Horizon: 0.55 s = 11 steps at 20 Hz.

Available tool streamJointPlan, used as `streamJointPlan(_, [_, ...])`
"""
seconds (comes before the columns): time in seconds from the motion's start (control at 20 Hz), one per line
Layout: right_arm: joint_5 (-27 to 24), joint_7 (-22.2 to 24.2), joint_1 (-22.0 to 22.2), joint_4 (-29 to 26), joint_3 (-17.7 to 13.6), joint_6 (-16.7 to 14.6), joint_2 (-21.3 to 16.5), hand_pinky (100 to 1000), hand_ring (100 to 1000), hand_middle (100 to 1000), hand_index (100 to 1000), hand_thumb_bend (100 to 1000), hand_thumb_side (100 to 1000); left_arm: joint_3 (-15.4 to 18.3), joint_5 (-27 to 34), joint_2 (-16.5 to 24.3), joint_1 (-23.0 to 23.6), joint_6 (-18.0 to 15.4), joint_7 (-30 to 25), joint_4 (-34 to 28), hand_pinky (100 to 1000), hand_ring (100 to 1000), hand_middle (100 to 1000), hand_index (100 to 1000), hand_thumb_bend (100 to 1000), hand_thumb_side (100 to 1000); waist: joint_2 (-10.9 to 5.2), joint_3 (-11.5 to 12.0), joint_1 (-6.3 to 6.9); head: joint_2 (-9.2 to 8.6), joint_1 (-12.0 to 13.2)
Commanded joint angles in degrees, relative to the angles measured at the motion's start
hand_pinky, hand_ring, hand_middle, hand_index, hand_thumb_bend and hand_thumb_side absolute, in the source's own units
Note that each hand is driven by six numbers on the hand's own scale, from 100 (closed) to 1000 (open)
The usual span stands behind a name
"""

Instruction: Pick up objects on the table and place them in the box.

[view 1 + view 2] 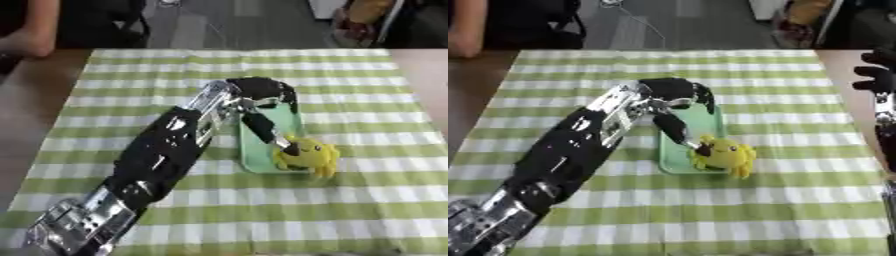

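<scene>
Left hand (262,107) fingertip touching yellow toy (308,155); green box (255,161) part-hidden; right hand (878,75) cut off.

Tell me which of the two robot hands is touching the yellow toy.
The left hand: it reaches over the green tray, one finger on the yellow toy. The right hand hangs at the table's right edge, away from it.

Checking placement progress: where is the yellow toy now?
The yellow toy sits at the green box's near right corner, partly over its rim, the left hand's finger touching it.
</scene>
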Motion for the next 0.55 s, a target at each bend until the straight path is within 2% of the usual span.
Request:
streamJointPlan(0.05, [-0.3, 0.0, -0.7, -1.0, -0.3, 0.0, -0.6, 679, 752, 776, 880, 100, 842, 0.4, -0.4, 0.3, -1.0, -0.3, 0.0, -0.6, 632, 790, 851, 820, 809, 797, -0.58, 0.1, -0.24, -0.59, 0.2])
streamJointPlan(0.55, [-0.3, 0.0, -0.6, -1.0, -0.4, -0.1, -0.6, 679, 752, 776, 880, 100, 842, 0.6, -0.9, 0.6, -1.0, 0.6, 0.0, -0.8, 644, 795, 852, 821, 831, 789, -0.57, 0.3, -0.30, -0.61, 0.2])
